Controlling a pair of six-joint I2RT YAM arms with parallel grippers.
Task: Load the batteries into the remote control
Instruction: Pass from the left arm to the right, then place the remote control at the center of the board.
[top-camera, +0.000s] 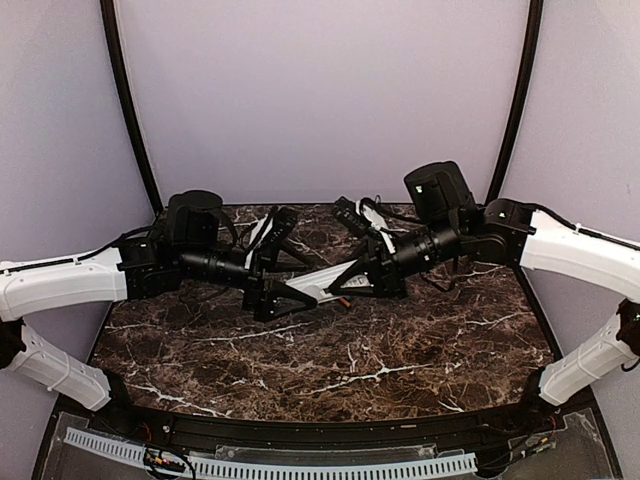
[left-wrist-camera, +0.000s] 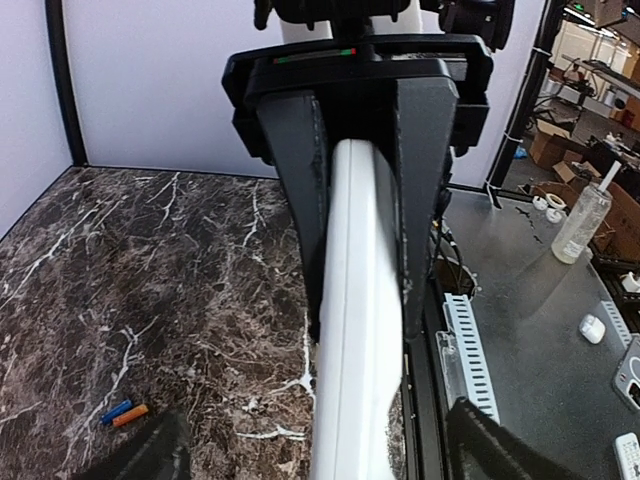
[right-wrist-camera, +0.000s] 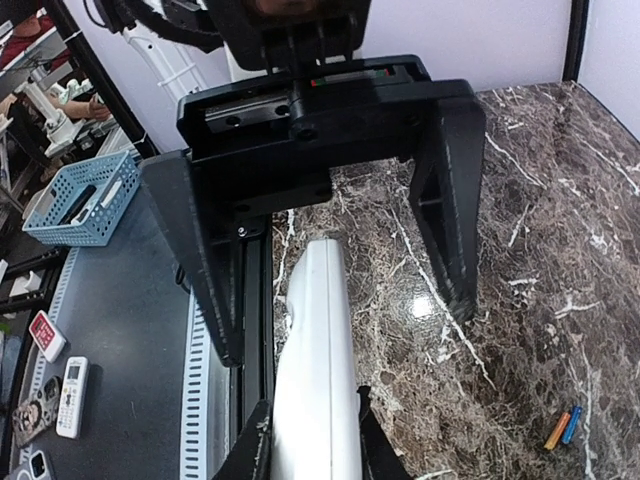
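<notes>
One remote control (left-wrist-camera: 355, 330), two batteries (left-wrist-camera: 124, 412)

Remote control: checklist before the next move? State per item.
1. Right gripper shut on the white rectangular plastic remote control: ok.
2. Left gripper open, with a gap between each finger and the remote: ok.
3. Orange and blue cylindrical batteries lying side by side on the dark marble table, nothing on top of them: ok.
4. Battery compartment open and reachable: cannot tell, both wrist views show the remote edge-on.
5. Battery polarity marks readable: cannot tell, the cells are too small in the pictures.
</notes>
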